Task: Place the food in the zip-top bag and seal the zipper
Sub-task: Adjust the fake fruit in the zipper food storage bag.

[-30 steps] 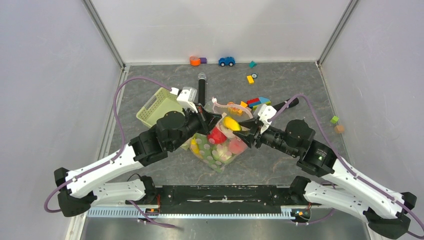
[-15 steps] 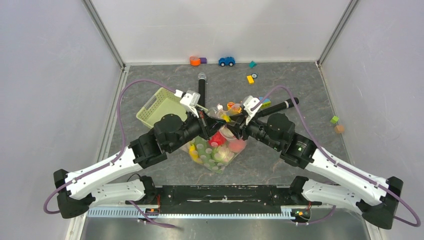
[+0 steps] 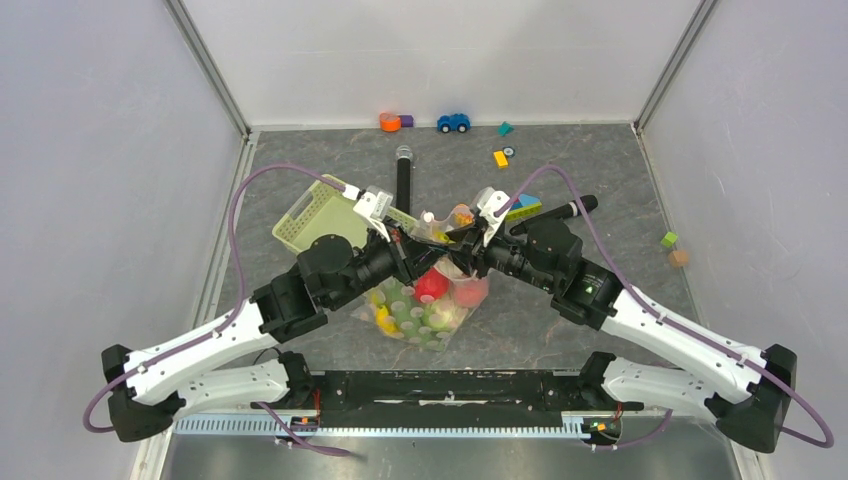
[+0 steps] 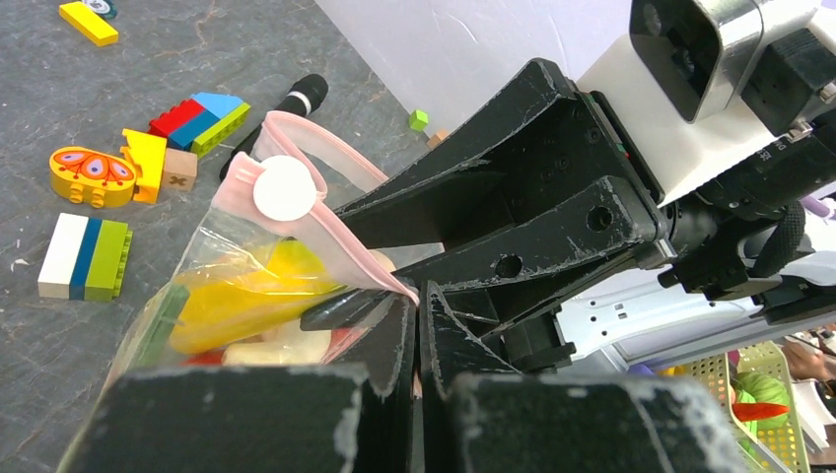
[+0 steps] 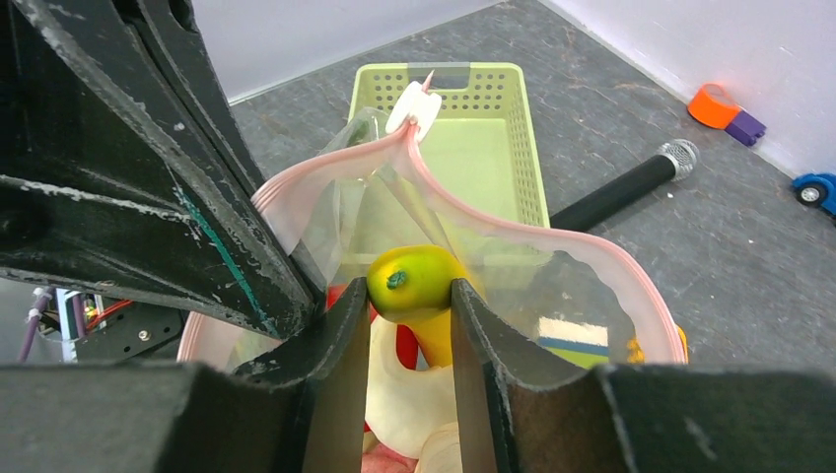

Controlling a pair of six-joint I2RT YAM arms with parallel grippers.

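The zip-top bag (image 3: 425,308) lies at mid table with red, green and pink food inside. My left gripper (image 4: 422,296) is shut on the pink zipper (image 4: 325,222) and holds that edge up; a white slider tab (image 4: 284,187) sits on the strip. The zipper rim (image 5: 592,261) gapes wide open. My right gripper (image 5: 404,296) reaches into the mouth, shut on the yellow banana (image 5: 414,281), whose green-tipped end is pinched between both fingers (image 5: 335,365). Below the banana lie pale and red pieces. In the top view the two grippers (image 3: 405,245) (image 3: 462,250) meet over the bag.
The pale green basket (image 3: 315,215) stands just left of the bag. One black microphone lies behind it to the right, another to the right of the bag. Coloured blocks (image 4: 84,256) are beside the bag, and a blue toy car (image 3: 453,122) and other small toys line the back wall.
The right arm has moved a little left, and its gripper has closed further on the banana in the bag's open mouth. The left gripper has kept its hold on the zipper edge and shifted slightly towards my base.
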